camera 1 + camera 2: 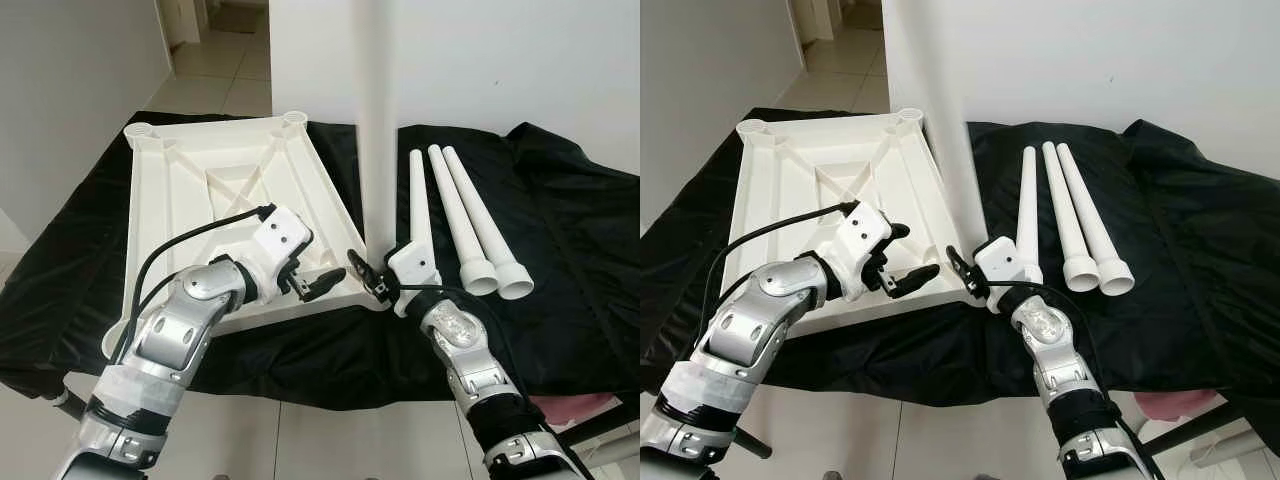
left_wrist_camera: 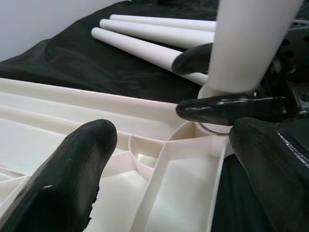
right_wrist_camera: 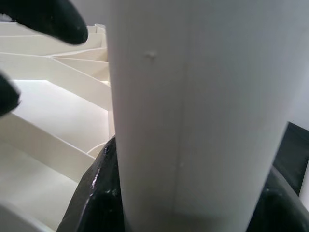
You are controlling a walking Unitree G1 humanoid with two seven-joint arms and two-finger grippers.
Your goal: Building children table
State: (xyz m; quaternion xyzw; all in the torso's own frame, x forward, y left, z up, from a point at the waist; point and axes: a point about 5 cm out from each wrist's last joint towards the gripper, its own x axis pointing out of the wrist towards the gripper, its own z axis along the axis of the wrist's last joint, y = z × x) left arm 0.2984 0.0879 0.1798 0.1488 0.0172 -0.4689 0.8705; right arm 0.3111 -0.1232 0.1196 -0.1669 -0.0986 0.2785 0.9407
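A white plastic table top lies upside down on a black cloth, its ribs facing up. One white leg stands upright in the socket at its near right corner. My right gripper is shut on the base of this leg, and its fingers press on either side just above the socket. My left gripper is open over the near rim of the table top, a short way left of that corner, with nothing between its fingers. Three loose white legs lie side by side on the cloth to the right.
The black cloth covers a low surface and hangs over its near edge. A white wall rises close behind. Tiled floor runs off at the far left. Something pink shows under the cloth's near right corner.
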